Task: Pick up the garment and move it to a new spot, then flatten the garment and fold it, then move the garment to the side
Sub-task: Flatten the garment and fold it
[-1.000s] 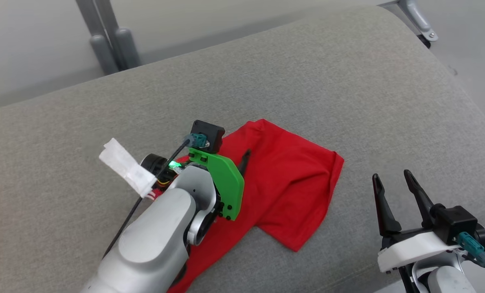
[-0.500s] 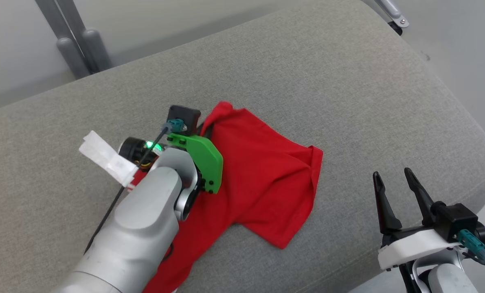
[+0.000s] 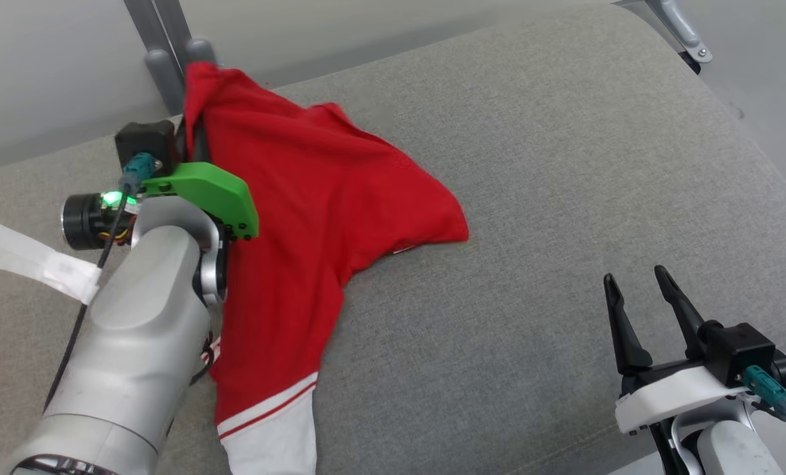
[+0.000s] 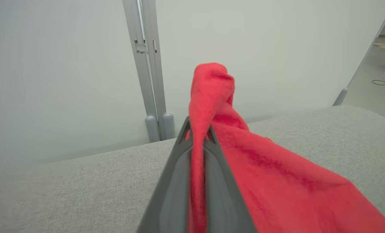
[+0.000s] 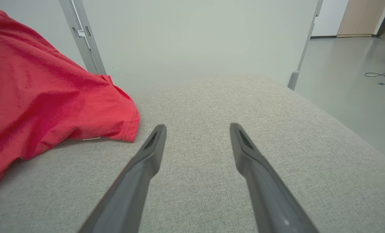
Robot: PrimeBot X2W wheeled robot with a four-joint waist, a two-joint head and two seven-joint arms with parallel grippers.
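Garment (image 3: 313, 191) is red, w/ a white bottom edge and a thin red stripe on the white. My left gripper (image 4: 197, 131) is squeezed tight on one bunched-up end of it. The two fingers are almost together, w/ cloth stuffed between them and a red lump poking out past the tips.

That end is held up high, off the grey bench (image 3: 531, 165), at the far left side. The rest of the garment hangs down from there like a tent. One corner lies on the bench, out to the right. The white edge hangs low, close to me, right beside my left arm.

A green plate (image 3: 208, 191) sits on my left wrist, touching the red cloth. A bit of white tape (image 3: 36, 264) sticks out from that arm.

My right gripper (image 3: 633, 284) is near the right front of the bench. Its fingers are spread w/ a gap between them and nothing inside. It is apart from the garment, w/ bare bench in between.

Behind the bench are grey posts (image 3: 168, 66) and a pale wall (image 4: 260, 38). A cable (image 5: 381, 77) lies on the floor, far off to the right.
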